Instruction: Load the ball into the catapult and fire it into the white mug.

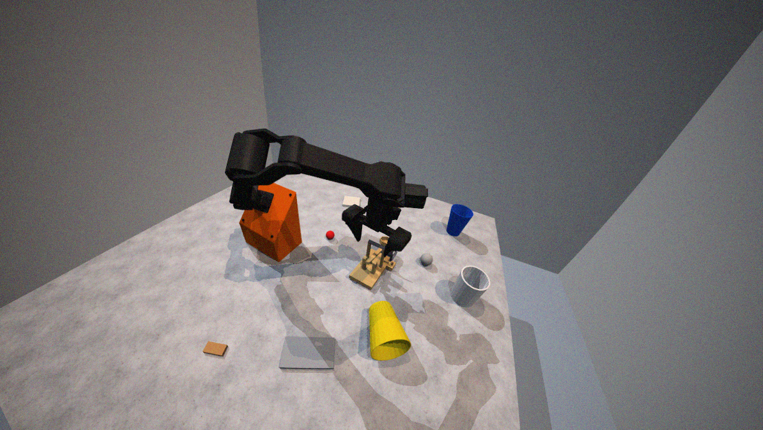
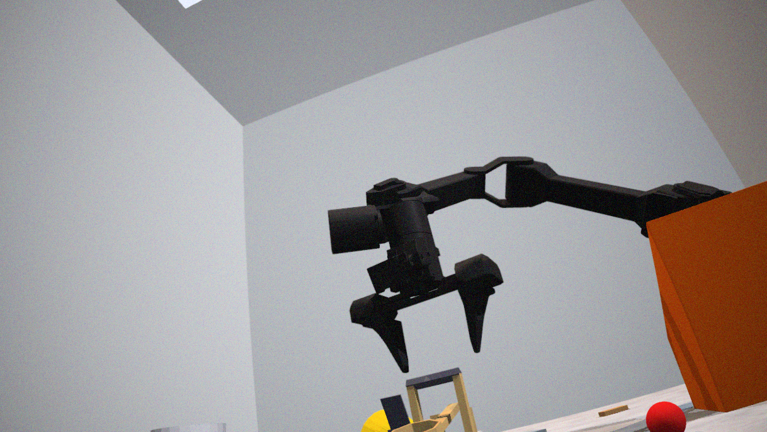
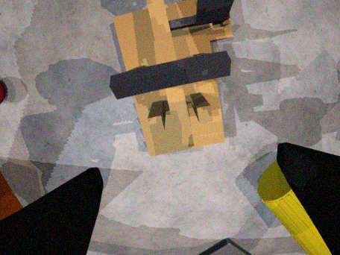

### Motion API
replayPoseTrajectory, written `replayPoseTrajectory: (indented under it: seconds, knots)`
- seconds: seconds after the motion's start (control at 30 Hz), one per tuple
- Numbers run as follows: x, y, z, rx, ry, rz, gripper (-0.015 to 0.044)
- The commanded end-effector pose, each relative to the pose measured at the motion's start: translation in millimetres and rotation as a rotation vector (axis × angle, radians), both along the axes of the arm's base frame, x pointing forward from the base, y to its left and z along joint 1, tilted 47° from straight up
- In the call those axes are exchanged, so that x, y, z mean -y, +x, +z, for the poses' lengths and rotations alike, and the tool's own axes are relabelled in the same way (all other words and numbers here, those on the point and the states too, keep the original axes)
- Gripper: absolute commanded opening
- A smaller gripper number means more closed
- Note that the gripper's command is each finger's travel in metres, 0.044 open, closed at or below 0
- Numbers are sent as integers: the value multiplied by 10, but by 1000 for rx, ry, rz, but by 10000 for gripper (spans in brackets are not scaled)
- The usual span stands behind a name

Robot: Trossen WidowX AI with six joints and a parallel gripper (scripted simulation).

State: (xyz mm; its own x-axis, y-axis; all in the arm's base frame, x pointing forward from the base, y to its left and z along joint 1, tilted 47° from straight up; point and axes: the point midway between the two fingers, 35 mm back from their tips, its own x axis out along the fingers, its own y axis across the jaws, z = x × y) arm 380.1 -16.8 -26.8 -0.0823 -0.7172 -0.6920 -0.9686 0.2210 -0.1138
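Note:
The wooden catapult [image 1: 364, 277] [image 2: 433, 378] [image 3: 209, 130] stands on the table with its dark crossbar raised. My gripper [image 1: 373, 247] [image 2: 440, 361] [image 3: 190, 165] is open and empty, its fingertips above the catapult's crossbar in the exterior view. A red ball [image 1: 329, 234] [image 2: 665, 417] [image 3: 1, 91] lies on the table between the catapult and the orange box. A grey ball [image 1: 426, 259] lies between the catapult and the white mug [image 1: 468, 288]. The mug stands upright near the table edge. I cannot see clearly into the catapult's cup.
A large orange box [image 1: 289, 229] [image 2: 713, 300] [image 3: 7, 199] stands beside the arm. A yellow cup [image 1: 385, 326] [image 2: 378, 422] [image 3: 298, 216] lies on its side in front of the catapult. A blue cup [image 1: 459, 221], a grey plate [image 1: 307, 353], a small orange block [image 1: 215, 348] and a white block [image 1: 351, 201] are also there.

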Motion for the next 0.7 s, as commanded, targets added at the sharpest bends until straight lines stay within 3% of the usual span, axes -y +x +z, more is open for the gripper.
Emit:
replayPoseTrajectory:
  seconds: [0.0, 0.67]
  knots:
    - [-16, 0, 5, 82, -10, -72, 440]
    - [-19, -4, 19, 583, -65, -554, 440]
